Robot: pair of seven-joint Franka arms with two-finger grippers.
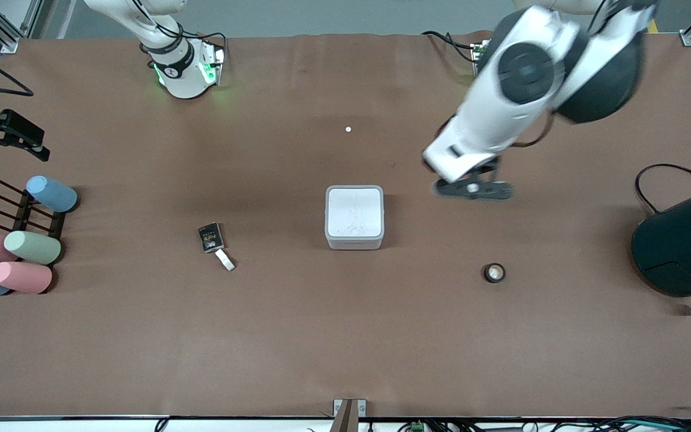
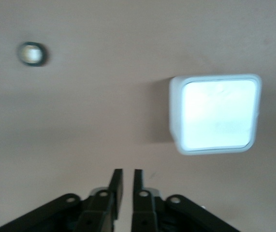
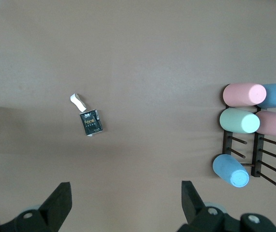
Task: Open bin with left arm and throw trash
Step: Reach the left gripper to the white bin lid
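Note:
The bin (image 1: 354, 217) is a small white-grey square box with its lid down, in the middle of the table; it also shows in the left wrist view (image 2: 215, 114). My left gripper (image 1: 471, 189) is shut and empty, up over bare table beside the bin, toward the left arm's end (image 2: 127, 172). The black tape ring (image 1: 494, 272) lies nearer to the front camera than the bin (image 2: 32, 53). The black packet (image 1: 210, 237) and the white scrap (image 1: 224, 260) touch, toward the right arm's end (image 3: 91, 123) (image 3: 78, 102). My right gripper (image 1: 14, 156) is open and empty (image 3: 125, 191), waiting over that end.
A black rack with several pastel cylinders (image 1: 21, 240) stands at the right arm's end (image 3: 251, 123). A big dark teal cylinder (image 1: 684, 246) with a cable stands at the left arm's end. A tiny white dot (image 1: 348, 129) lies farther from the front camera than the bin.

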